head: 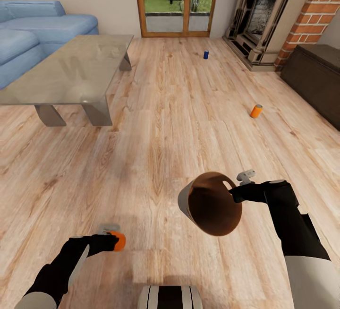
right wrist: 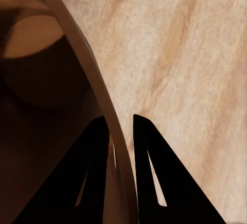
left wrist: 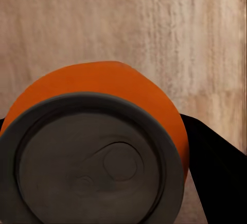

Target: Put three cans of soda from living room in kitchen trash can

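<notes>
My left gripper (head: 113,240) is shut on an orange can of soda (head: 119,241), held low over the wood floor; up close its grey metal top (left wrist: 92,162) faces the left wrist camera. My right gripper (head: 234,191) is shut on the rim of the tash can (head: 210,202), a grey bin tilted so its coppery-brown inside faces me; its wall (right wrist: 82,64) runs between the two fingers (right wrist: 98,172). A second orange can (head: 256,111) lies on the floor at the right. A dark blue can (head: 206,55) stands farther off near the fireplace.
A glass coffee table (head: 71,77) and a blue sofa (head: 33,30) fill the left. The brick fireplace (head: 274,11) and a dark low cabinet (head: 316,77) line the right. Wood-framed glass doors (head: 177,2) are straight ahead. Open wood floor lies between.
</notes>
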`<state>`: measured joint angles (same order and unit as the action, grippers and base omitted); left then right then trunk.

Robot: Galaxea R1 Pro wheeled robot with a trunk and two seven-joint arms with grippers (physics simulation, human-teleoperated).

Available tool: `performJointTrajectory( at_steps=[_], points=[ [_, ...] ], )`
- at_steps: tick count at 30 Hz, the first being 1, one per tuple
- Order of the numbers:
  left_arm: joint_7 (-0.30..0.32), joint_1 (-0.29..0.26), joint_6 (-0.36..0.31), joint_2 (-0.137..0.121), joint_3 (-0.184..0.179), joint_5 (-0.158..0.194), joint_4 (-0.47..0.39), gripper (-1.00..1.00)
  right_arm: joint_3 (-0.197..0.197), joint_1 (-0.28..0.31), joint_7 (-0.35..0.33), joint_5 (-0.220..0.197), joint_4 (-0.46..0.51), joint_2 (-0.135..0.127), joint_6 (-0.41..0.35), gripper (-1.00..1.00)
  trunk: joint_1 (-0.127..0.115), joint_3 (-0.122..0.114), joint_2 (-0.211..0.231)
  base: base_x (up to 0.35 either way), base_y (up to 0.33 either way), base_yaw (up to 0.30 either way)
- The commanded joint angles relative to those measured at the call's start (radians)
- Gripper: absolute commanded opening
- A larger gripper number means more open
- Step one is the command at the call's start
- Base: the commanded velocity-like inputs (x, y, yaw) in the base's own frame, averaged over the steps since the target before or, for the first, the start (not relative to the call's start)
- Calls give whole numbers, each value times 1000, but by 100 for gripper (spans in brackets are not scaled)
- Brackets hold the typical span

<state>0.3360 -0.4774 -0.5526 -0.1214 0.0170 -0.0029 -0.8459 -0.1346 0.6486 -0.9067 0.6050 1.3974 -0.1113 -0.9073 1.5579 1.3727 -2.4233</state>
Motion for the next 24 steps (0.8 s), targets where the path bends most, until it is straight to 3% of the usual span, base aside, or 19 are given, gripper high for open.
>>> performJointTrajectory(
  at_steps=[1,5,9,10,13,15,16,18,19,21,24],
  points=[
    [3,0,-59,-10,0,-1,-60,-100,7,0,-8,-17,0,0,-27,-100,-4,-3,7,0,0,0],
    [21,-1,-174,-31,0,-1,-175,-100,34,0,-8,-17,0,-4,-63,-100,-19,-16,35,0,0,0],
    [68,-4,-304,-69,2,-1,-321,-100,59,0,-8,-16,0,-7,-84,-100,-35,-28,63,0,0,0],
    [131,-26,-399,-96,3,5,-395,-100,65,0,-8,-16,0,-8,-89,-100,-38,-31,70,0,0,0],
    [257,-56,-478,-135,5,25,-457,-100,69,0,-8,-16,0,-7,-92,-100,-50,-41,91,0,0,0],
    [329,-66,-495,-165,5,31,-477,-100,76,0,-8,-13,0,-8,-96,-100,-58,-47,105,0,0,0],
    [399,-72,-495,-193,5,34,-489,-100,85,0,-8,-7,0,-8,-105,-100,-61,-50,112,0,0,0],
    [501,-79,-495,-222,6,37,-498,-100,98,0,-8,3,0,-10,-124,-100,-69,-56,126,0,0,0],
    [534,-80,-495,-228,6,37,-500,-100,101,0,-8,4,0,-11,-129,-100,-73,-60,133,0,0,0],
    [688,-85,-495,-251,6,37,-506,-100,110,0,-9,9,0,-9,-140,-100,-81,-66,147,0,0,0],
    [800,-86,-495,-261,6,37,-512,-100,124,1,-9,12,0,-4,-140,-100,-92,-75,168,0,0,0]
  ],
)
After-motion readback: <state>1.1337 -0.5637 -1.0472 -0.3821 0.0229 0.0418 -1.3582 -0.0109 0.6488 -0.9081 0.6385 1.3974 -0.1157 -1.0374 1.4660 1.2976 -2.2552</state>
